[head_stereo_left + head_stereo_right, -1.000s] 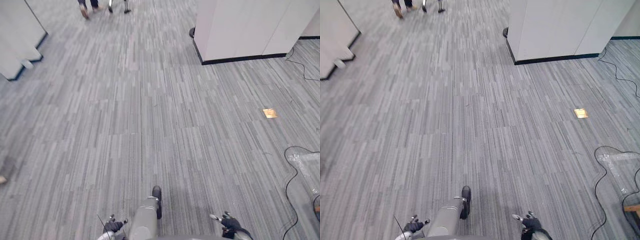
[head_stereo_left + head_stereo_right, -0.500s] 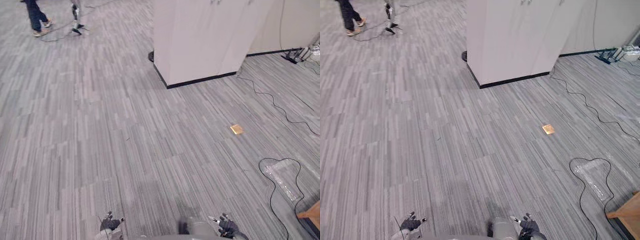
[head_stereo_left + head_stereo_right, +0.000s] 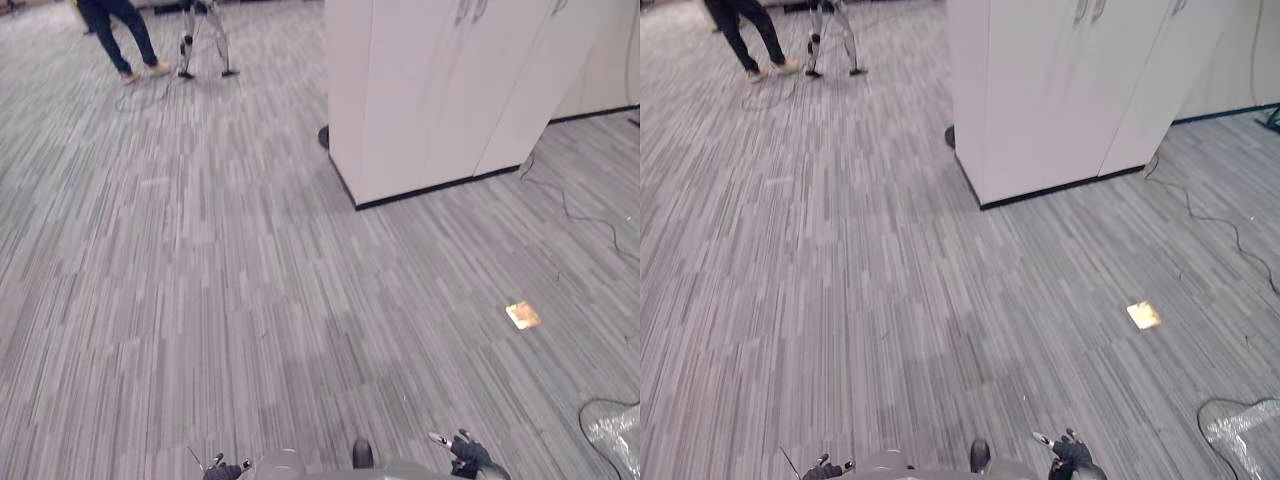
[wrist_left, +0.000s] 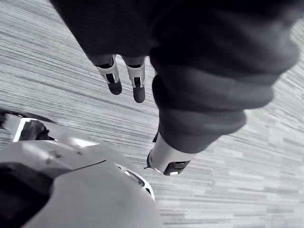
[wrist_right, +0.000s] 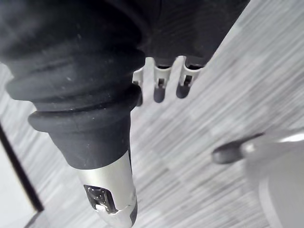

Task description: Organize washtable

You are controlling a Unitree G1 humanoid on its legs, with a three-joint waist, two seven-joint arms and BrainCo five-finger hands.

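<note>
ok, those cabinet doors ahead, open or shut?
Shut. On the white cabinet the doors sit flush, with only thin seams between them and no interior showing.

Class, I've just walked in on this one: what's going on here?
Nothing is being handled. The left robot hand and right robot hand hang open and empty, low over the grey carpet. A white cabinet stands ahead to the right, and a person's legs show far off at the left.

White cabinet (image 3: 430,90), person's legs (image 3: 120,28), carpet (image 3: 200,280)
</note>
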